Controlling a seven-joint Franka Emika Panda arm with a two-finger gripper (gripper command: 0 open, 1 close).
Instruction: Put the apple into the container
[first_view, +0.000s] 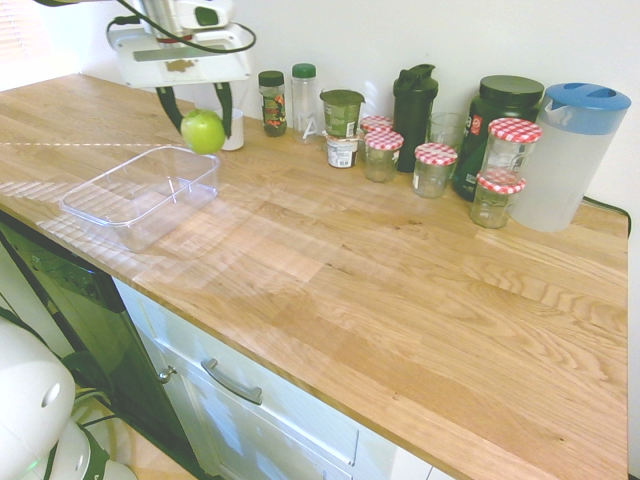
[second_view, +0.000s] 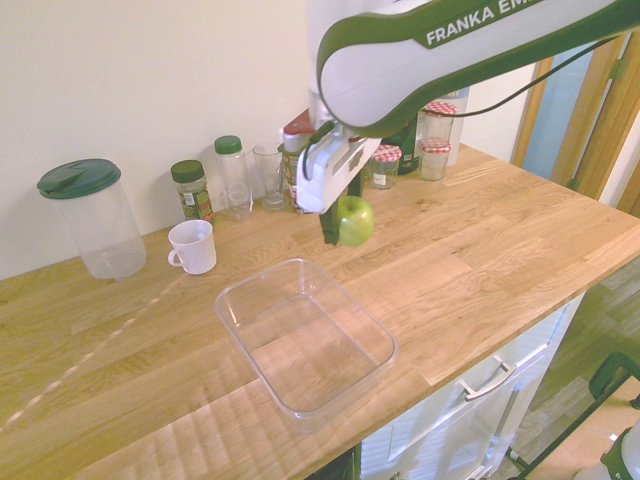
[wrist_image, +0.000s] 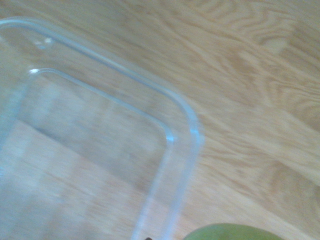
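Now the carry is in hand: the claw (first_view: 202, 112) grips the green apple (first_view: 203, 131) aloft. The clear plastic container (first_view: 140, 197) lies below it, slightly off to one side; next, centre over it, lower, release

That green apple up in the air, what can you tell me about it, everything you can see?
The apple is small, round, bright green and smooth, with a glossy highlight. It hangs in the air, clamped between the dark fingers of the gripper, which points straight down. It touches nothing else. It sits above the wooden counter, just beside one corner of the clear plastic container, not yet over its middle. Only its edge shows in the wrist view.
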